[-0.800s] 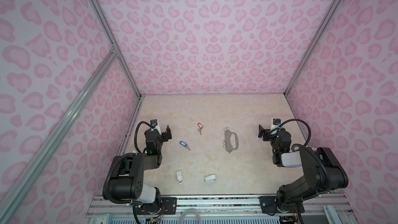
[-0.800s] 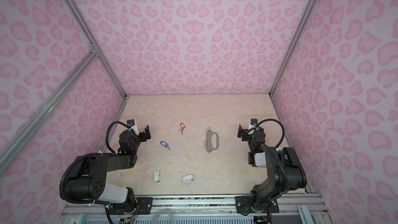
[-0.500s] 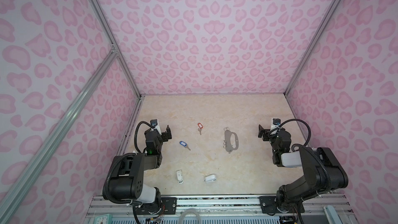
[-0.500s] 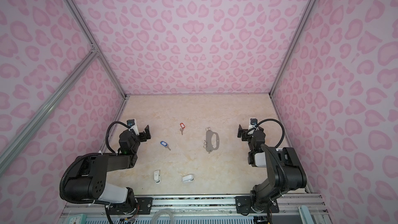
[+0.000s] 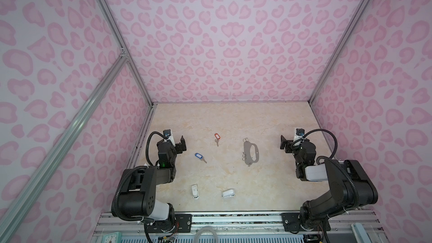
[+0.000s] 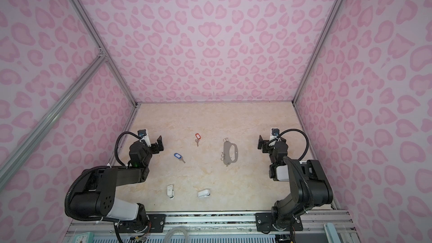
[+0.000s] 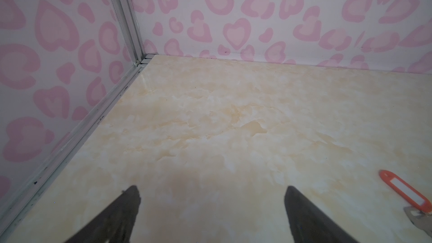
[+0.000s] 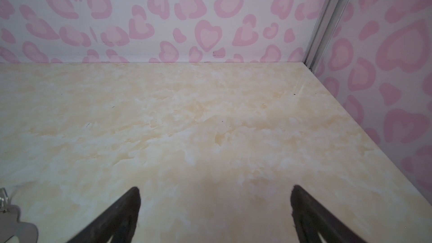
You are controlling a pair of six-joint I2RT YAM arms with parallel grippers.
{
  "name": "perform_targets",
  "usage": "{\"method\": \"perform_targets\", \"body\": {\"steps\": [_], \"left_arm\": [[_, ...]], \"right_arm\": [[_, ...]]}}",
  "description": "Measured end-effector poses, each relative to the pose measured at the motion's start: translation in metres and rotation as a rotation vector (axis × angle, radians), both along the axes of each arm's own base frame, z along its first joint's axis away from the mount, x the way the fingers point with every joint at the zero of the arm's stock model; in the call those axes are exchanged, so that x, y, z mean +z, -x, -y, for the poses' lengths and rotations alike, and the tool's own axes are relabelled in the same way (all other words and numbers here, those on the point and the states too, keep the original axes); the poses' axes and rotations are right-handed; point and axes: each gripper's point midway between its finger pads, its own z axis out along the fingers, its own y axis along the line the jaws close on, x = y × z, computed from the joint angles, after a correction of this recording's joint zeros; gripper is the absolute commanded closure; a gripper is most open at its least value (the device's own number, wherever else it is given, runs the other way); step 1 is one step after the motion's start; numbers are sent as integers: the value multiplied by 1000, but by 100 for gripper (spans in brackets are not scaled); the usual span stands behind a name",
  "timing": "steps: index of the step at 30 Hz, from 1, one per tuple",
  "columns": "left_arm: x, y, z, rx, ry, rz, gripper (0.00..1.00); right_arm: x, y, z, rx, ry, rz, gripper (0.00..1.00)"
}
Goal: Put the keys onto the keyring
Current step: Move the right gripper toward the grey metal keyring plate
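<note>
In the lower middle of both top views, we are looking down at a beige marbled table (image 5: 233,118) closed in by pink-patterned walls (image 5: 233,43).

Just left of the frame's centre, the orange-tagged key (image 5: 217,136) (image 6: 198,136) is lying flat with its blade pointing toward the bottom of the frame. Below it and further left, the blue-tagged key (image 5: 198,156) (image 6: 178,156) is lying flat too, well apart from the first.

Right of centre, the keyring (image 5: 251,153) (image 6: 230,153) is lying flat on the table, its small wire rings sitting along its left edge. Both keys are lying apart from it, to its left.

Near the bottom edge of the table, two small white plastic pieces (image 5: 194,190) (image 5: 228,193) are resting side by side with a gap between them.

At the left side of the table, we are holding the left gripper (image 5: 183,143) (image 7: 211,190) with its jaws spread wide and nothing between them; its wrist view is showing bare table between the fingers and the orange tag (image 7: 402,191) off to one side.

At the right side, the right gripper (image 5: 283,144) (image 8: 215,190) is standing just as wide and gripping nothing, with a corner of the keyring (image 8: 14,225) peeking in at the edge of its wrist view.
</note>
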Motion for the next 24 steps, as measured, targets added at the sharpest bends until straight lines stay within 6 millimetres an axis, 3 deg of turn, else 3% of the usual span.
{"method": "perform_targets", "body": {"steps": [15,18,21,24], "left_arm": [[3,0,-1,3,-1,-11,3],[38,-14,-1,7,-2,24,2],[72,-19,-1,5,10,64,2],[86,-16,6,-10,60,40,0]], "right_arm": [[4,3,13,-80,1,4,4],[26,2,22,-136,-6,27,5],[66,-8,32,-216,-28,63,8],[95,-11,26,-204,-63,60,15]]}}
